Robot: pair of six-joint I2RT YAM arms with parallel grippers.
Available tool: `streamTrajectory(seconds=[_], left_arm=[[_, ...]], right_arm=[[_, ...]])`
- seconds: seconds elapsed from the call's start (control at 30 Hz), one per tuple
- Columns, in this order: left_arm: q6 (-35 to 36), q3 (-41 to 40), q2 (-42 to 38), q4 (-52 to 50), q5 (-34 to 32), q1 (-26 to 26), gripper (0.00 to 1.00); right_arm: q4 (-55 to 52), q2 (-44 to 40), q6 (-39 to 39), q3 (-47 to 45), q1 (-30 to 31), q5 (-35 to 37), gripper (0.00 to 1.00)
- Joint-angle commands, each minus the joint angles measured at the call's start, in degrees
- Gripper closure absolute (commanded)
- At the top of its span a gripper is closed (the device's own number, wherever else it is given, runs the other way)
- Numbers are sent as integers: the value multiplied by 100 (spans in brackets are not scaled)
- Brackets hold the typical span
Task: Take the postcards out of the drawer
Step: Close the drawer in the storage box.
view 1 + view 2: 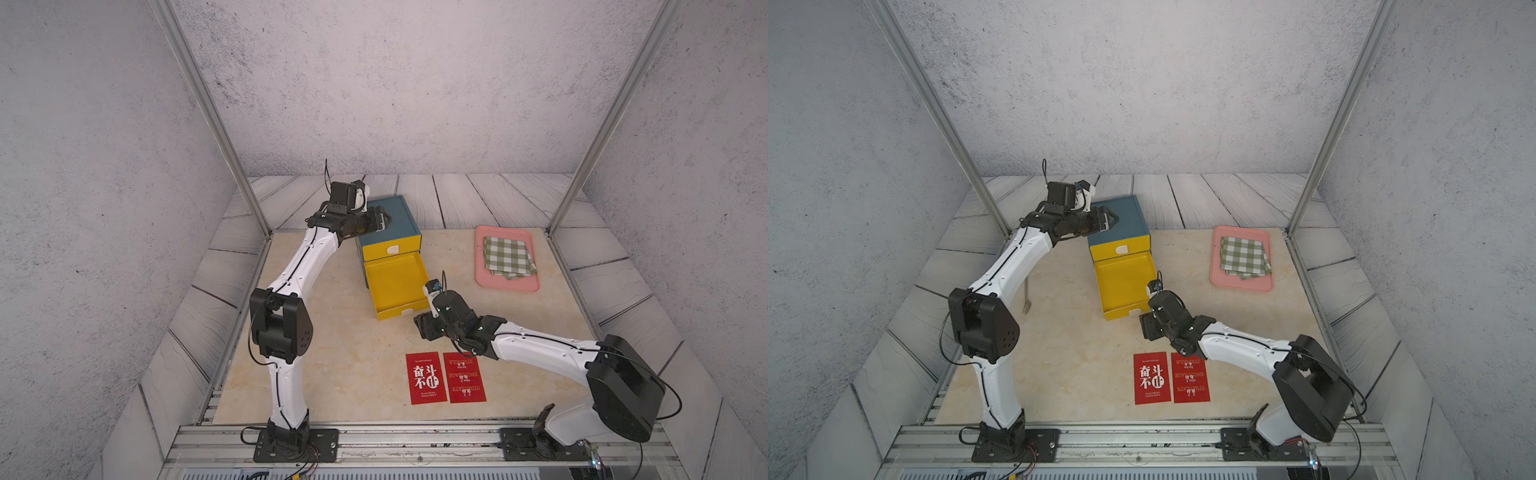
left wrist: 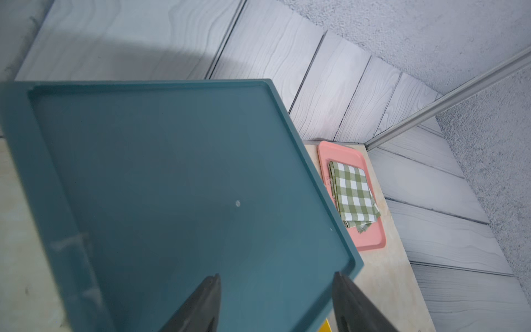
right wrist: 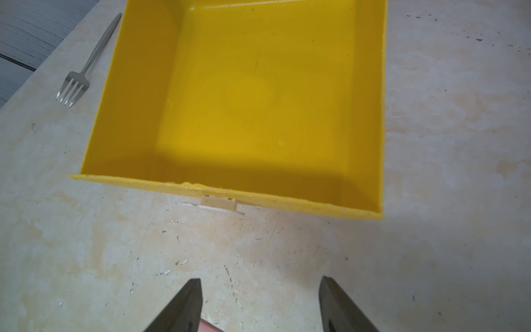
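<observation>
Far L on the table lay a fork (image 3: 73,86), unrelated. L gripper (image 2: 276,280) hovered over the teal cabinet top (image 2: 172,172), jaws spread, holding nothing. Below it the yellow drawer (image 1: 397,282) stood pulled out and its visible bottom was bare. In front, near the table's front edge, the postcards (image 1: 428,378) lay flat: two red cards side by side, edges touching or nearly so. No third card could be seen.

R gripper (image 3: 260,283) hung just above the table btwn drawer front and cards, jaws spread, empty. Far R: pink tray (image 1: 507,286) w/ checked cloth (image 1: 509,255).

Judgement: removal prob. done; next move would only need both arms to back off w/o nudging the cards.

Writing in both top views: L card had big white Chinese characters; R card, upside down, read "STIMULATE", "ENCOURAGE", "STRUGGLE". Small print was unreadable.
</observation>
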Motion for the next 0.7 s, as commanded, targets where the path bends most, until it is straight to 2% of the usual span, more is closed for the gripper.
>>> streamTrajectory(seconds=[0.0, 0.2, 0.67], left_arm=[[-99, 401, 207, 321, 544, 71, 33], [-136, 392, 508, 347, 685, 93, 33], [-30, -91, 575, 435, 825, 93, 33]], right_arm=[[298, 286, 38, 224, 95, 248, 31], [456, 713, -25, 510, 170, 231, 29], [571, 1582, -231, 1540, 178, 606, 28]])
